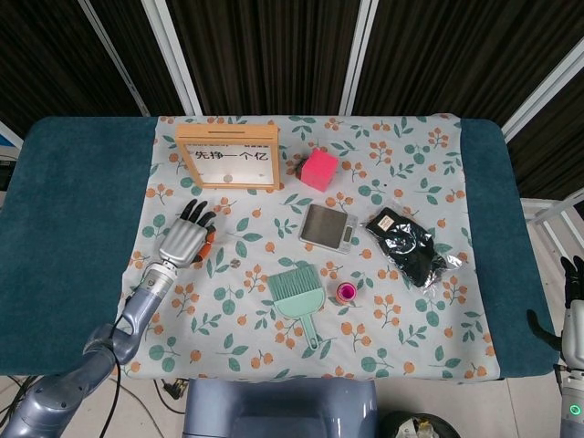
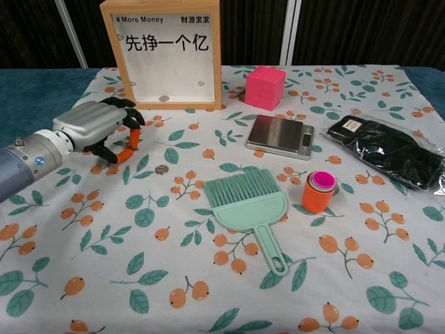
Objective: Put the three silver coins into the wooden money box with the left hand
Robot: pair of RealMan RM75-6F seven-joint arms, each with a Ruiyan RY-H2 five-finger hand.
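The kitchen scale (image 2: 281,135) sits near the middle of the tablecloth (image 2: 208,292). Behind it and slightly to its left is the foam cube (image 2: 265,86); farther left at the back stands the wooden money box (image 2: 163,52), with a coin (image 2: 163,98) lying inside on its floor. Right of the scale lies the bagged cloth (image 2: 389,150). In front of the scale is the dustpan brush (image 2: 247,204), with the stacked cups (image 2: 318,191) just to its right. Left of the scale lies a coin (image 2: 161,169) on the cloth, and beyond it the left hand (image 2: 94,129).
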